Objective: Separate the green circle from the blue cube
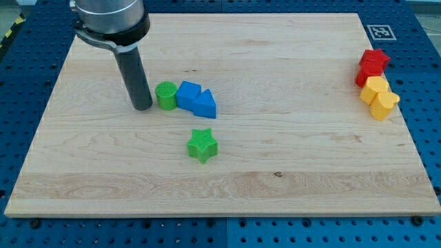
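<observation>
The green circle (165,95) stands on the wooden board, touching the left side of the blue cube (188,94). A blue triangle (204,105) lies against the cube's right side. My tip (142,107) is on the board just to the view's left of the green circle, very close to it, with a thin gap or light contact that I cannot tell apart. The dark rod rises from the tip to the arm at the view's top left.
A green star (202,145) lies below the blue blocks. At the view's right edge sit a red star (373,62), a red block in front of it, a yellow block (375,87) and a yellow heart (384,103). The board (275,172) lies on a blue perforated table.
</observation>
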`<control>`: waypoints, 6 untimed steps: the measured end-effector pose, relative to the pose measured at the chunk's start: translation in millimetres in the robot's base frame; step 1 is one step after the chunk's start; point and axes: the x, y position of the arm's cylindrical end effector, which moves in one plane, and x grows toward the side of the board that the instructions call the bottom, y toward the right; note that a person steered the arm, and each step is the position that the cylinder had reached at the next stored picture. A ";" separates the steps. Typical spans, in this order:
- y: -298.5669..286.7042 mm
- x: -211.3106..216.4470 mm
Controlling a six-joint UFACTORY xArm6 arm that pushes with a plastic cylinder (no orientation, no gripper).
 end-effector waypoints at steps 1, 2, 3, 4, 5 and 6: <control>0.0 -10.5; 0.0 -10.5; 0.0 -15.7; 0.0 -30.1; 0.0 -31.2; 0.0 -31.9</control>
